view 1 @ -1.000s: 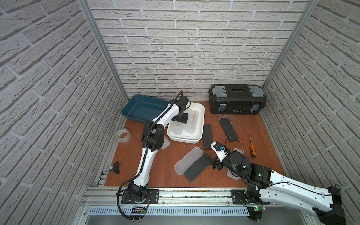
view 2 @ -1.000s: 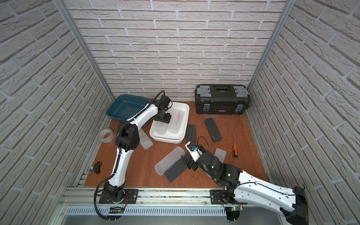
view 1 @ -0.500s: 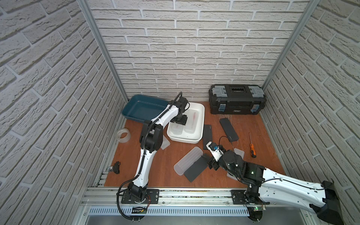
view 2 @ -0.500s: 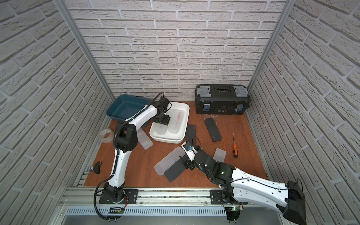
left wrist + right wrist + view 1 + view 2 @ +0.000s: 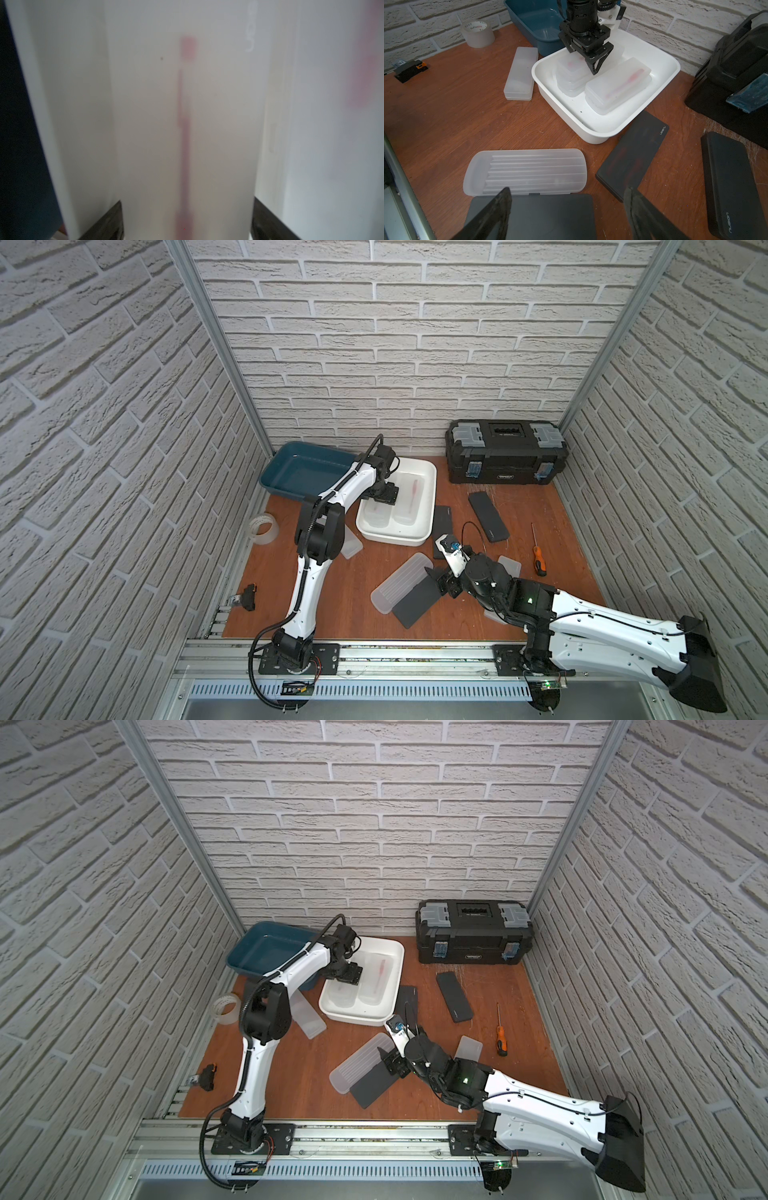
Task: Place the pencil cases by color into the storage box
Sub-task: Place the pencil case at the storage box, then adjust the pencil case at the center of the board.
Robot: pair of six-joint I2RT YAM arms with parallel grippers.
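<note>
— Right wrist view: right gripper (image 5: 568, 193) gaping, empty, over a black case (image 5: 550, 216) flat on the worktop (image 5: 456, 116), touching the ribbed frosted case (image 5: 527, 171). How will it handle?
— Likely light, stiff, slick, a couple of centimetres thick. Pinch across its long edges, mid-length.
— Bins?
— White bin (image 5: 593, 139) holds only frosted cases (image 5: 618, 87), two stacks. Left gripper (image 5: 187, 200) straddles the top case (image 5: 207, 104); clamped or not, I can't tell. Blue bin (image 5: 533, 22) shows none; the other black cases (image 5: 735, 185) lie outside.
</note>
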